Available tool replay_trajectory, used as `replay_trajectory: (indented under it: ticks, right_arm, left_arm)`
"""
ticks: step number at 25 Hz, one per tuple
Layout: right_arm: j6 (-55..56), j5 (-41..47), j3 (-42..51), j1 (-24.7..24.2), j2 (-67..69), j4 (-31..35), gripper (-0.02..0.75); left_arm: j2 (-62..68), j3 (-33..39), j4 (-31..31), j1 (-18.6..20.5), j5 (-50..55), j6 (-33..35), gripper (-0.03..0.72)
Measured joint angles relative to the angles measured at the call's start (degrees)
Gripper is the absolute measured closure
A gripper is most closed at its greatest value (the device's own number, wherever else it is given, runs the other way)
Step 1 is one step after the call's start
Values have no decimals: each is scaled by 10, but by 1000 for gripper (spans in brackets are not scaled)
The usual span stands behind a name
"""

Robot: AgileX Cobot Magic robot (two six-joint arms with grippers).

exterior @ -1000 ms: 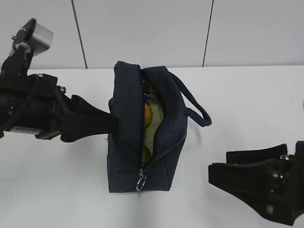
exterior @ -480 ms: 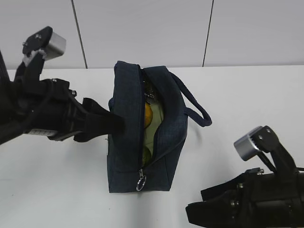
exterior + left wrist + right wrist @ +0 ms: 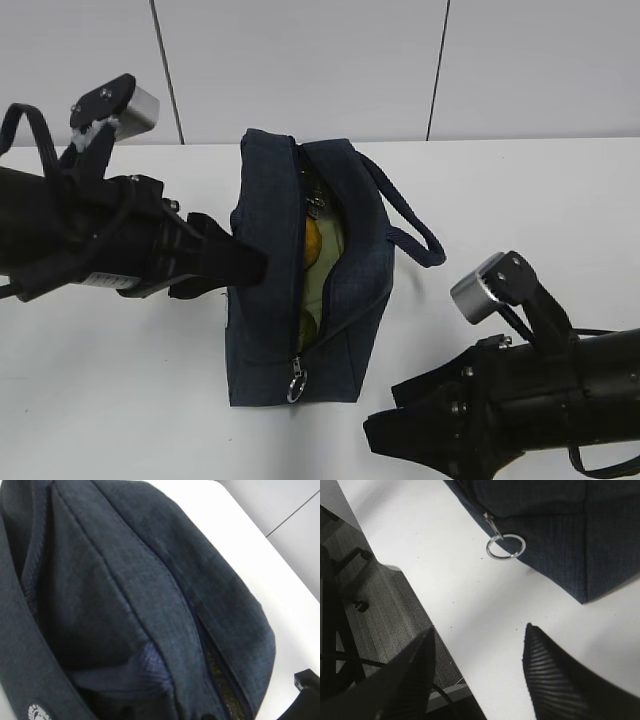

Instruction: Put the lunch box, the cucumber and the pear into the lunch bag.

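A: From outside, where is everything?
B: The lunch bag (image 3: 305, 290) lies on the white counter (image 3: 520, 200), zipper gaping, with the pear (image 3: 312, 243) and lunch box (image 3: 325, 268) inside. The left claw (image 3: 245, 262) presses its side.
A: Left wrist?
B: Mostly navy fabric; I cannot tell its spread.
A: Right wrist?
B: The right claw (image 3: 477, 665) stands wide and empty near the ring pull (image 3: 505, 546).

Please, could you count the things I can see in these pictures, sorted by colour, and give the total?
Dark navy: 1, the lunch bag, partly unzipped on the table.
Yellow-orange: 1, the pear, inside the bag.
Pale green: 1, the lunch box, seen through the opening.
Silver: 1, the ring pull at the zipper's end.
Total: 4. The cucumber cannot be made out for certain.
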Motion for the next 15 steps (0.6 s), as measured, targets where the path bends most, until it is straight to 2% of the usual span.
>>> replay_trajectory:
  ticks: [9,15]
  right_arm:
    - [-40,3,-21,0,16,0,300]
    - [-77,14,-34,0,33,0,300]
  left_arm:
    - [21,0,-16,0,3,0,582]
    - [21,0,-31,0,4,0,646]
